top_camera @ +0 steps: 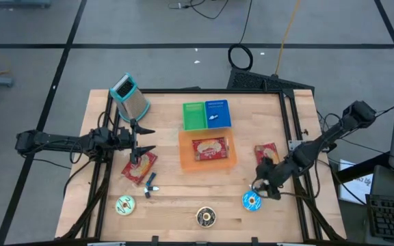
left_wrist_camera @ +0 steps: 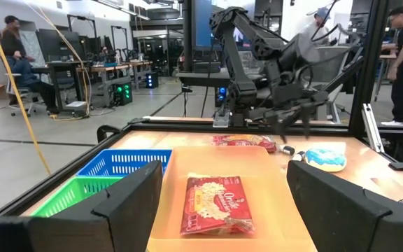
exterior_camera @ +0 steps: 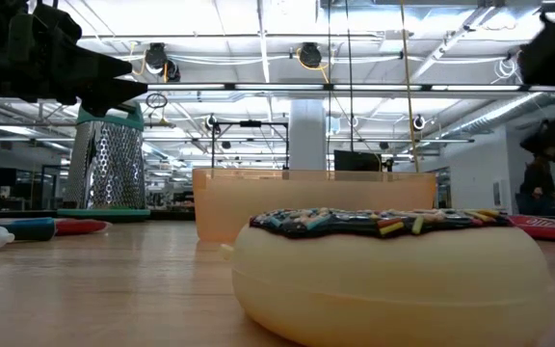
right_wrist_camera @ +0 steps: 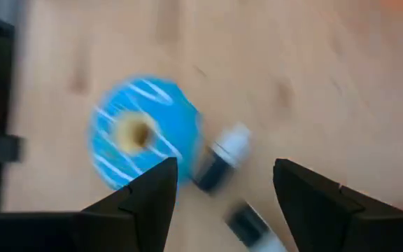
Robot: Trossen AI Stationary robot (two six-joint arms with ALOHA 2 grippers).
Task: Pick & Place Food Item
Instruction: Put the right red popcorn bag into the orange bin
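While right end effector gapes empty, blue donut lies just beside.

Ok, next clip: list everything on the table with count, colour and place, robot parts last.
Popcorn packet: one, red, inside orange tray.
Orange tray: one, table centre.
Baskets: two, green and blue, behind the tray.
Grater: one, metal with teal handle, back left.
Snack packets: two, red, left and right.
Doughnuts: three, blue front right, chocolate front centre, green-iced front left.
Markers: several, front left and by blue doughnut.
Left pincer: open, above left packet.
Right pincer: open, by blue doughnut.
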